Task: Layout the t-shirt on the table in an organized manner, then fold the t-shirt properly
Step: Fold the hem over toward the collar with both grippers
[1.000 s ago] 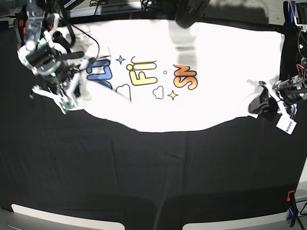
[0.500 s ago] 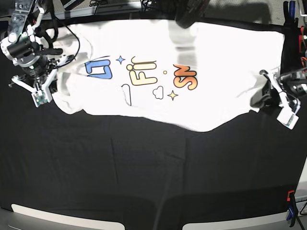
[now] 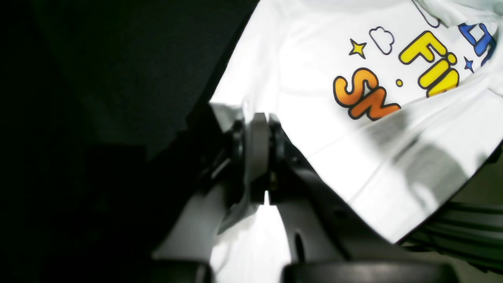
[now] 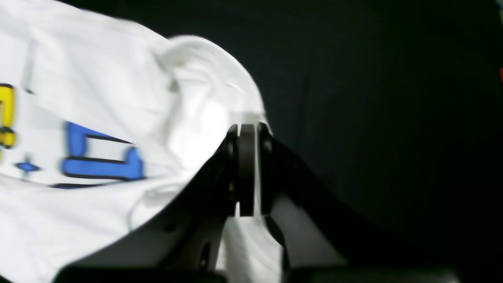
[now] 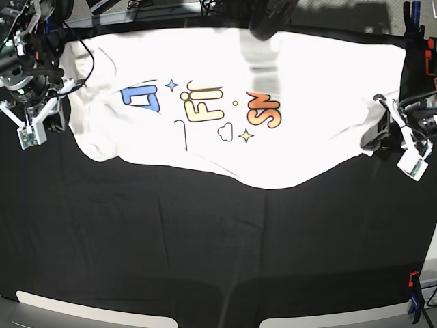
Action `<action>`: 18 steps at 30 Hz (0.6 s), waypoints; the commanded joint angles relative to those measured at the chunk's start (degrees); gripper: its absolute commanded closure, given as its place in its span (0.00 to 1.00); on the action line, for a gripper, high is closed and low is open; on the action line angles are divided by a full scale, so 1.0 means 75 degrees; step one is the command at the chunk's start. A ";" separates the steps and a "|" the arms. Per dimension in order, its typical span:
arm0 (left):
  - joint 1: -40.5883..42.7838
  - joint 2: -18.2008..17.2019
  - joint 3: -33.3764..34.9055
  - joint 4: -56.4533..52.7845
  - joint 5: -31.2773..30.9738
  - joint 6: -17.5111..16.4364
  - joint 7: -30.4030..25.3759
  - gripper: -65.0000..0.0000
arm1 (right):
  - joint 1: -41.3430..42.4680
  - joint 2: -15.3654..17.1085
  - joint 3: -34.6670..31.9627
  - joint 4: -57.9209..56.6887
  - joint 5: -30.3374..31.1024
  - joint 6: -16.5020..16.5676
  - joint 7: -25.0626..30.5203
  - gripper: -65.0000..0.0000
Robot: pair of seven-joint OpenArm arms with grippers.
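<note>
The wide black-draped surface (image 5: 205, 232) carries a white cotton t-shirt (image 5: 307, 102) with cartoon lettering, stretched print-up across its far half — near hem sagging in a curve. The left gripper (image 3: 261, 157) pinches one edge, the right gripper (image 4: 246, 169) is shut but empty.

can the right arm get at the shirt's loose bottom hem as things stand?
Probably yes. The right pincer is shut but empty, and the left pincer pinches the t-shirt at one side. The hem lies unobstructed, but the right arm must open its jaws first.
</note>
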 commanded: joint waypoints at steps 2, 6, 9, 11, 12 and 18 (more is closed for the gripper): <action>-0.0087 -0.0073 -0.0064 0.0122 -0.0131 -0.0048 -0.0178 1.00 | 0.0041 0.0093 -0.0221 0.0163 0.0149 0.0076 0.0160 1.00; -0.0087 -0.0006 -0.0064 0.0119 -0.0128 -0.0048 -0.0184 1.00 | 0.0041 0.0361 -0.1262 0.0163 0.0131 0.0082 0.0076 0.78; -0.0087 -0.0006 -0.0064 0.0119 -0.0128 -0.0048 -0.0181 1.00 | 0.0044 0.0836 -0.2253 0.0163 -0.0052 0.0076 0.0114 0.59; -0.0087 -0.0006 -0.0064 0.0119 -0.0131 -0.0048 -0.0181 1.00 | 0.0041 0.1239 -0.2958 0.0163 -0.0440 0.0076 0.0125 0.58; -0.0087 -0.0006 -0.0064 0.0119 -0.0128 -0.0048 -0.0181 1.00 | 0.0035 0.1448 -0.3308 0.0163 -0.0723 0.0076 0.0128 0.58; -0.0087 -0.0006 -0.0064 0.0119 -0.0131 -0.0048 -0.0181 1.00 | 0.0020 0.2235 -0.4704 0.0160 -0.2433 0.0050 0.0580 0.58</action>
